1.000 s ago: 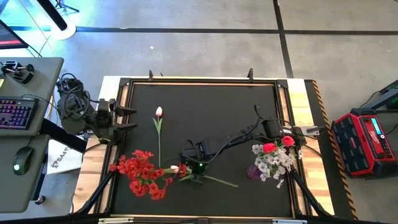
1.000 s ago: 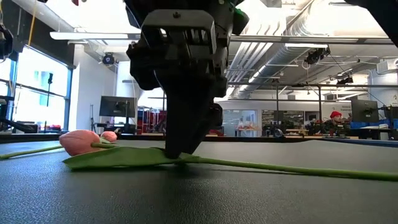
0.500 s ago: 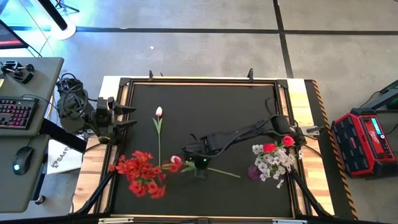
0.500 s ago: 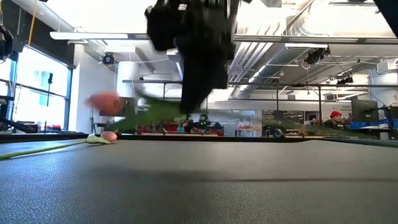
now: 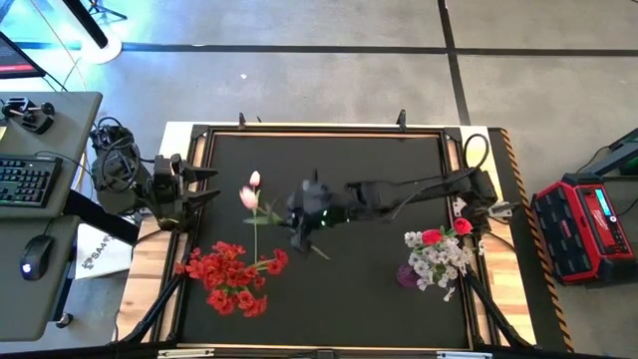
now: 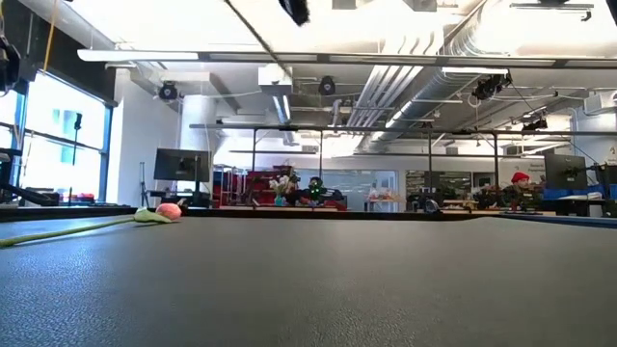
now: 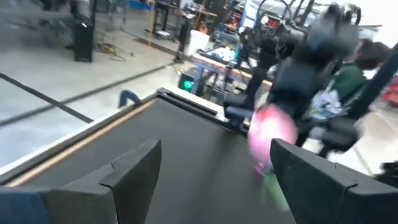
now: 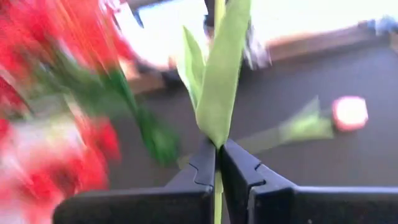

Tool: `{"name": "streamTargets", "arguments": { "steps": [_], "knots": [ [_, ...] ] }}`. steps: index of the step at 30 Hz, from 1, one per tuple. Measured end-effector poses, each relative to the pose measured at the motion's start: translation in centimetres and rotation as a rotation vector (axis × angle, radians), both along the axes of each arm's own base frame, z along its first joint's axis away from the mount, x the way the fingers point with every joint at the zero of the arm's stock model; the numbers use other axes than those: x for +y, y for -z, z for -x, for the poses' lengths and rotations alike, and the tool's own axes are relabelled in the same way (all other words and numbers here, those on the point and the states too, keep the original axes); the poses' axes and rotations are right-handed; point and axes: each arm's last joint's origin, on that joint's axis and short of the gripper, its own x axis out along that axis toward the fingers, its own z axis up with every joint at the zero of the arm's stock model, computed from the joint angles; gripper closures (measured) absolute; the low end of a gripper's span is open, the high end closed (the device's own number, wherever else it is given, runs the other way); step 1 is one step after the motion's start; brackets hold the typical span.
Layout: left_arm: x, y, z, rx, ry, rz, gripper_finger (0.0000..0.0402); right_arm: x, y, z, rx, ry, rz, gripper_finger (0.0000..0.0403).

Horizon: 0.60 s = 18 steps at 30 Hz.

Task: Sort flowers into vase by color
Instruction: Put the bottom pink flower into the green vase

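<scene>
Pink plastic tulip (image 5: 248, 197) hangs on its thin green stem (image 8: 219, 81), pinched by the right gripper (image 5: 302, 221)'s fingers; it may slip out. The left gripper (image 5: 206, 185)'s fingers wait released.

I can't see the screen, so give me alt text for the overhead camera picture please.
Seen from above, the right gripper holds a pink tulip by its stem above the black table. Another tulip and red flowers lie at left; a vase of flowers stands at right.

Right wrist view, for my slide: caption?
Right claw shut on a green-stemmed artificial tulip, lifted above the black table.
</scene>
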Motion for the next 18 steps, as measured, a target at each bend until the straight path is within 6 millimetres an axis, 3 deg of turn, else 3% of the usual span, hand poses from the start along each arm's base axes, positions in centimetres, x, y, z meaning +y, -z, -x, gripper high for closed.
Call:
{"name": "streamTargets", "arguments": {
  "steps": [5, 12, 18],
  "knots": [
    [-0.8, -1.0, -0.9, -0.036, -0.018, -0.025, 0.0115, -1.7, -2.7, -1.2, -0.288, -0.066, -0.031, 0.0403],
    [-2.1, -2.1, -2.9, -0.056, -0.006, -0.099, 0.0115, -4.1, -5.2, -1.6, -0.559, -0.114, -0.019, 0.0403],
    [-2.7, -2.4, -5.1, -0.076, 0.048, -0.12, 0.0115, -5.3, -5.8, -1.6, -0.618, -0.139, -0.002, 0.0403]
  ]
}}
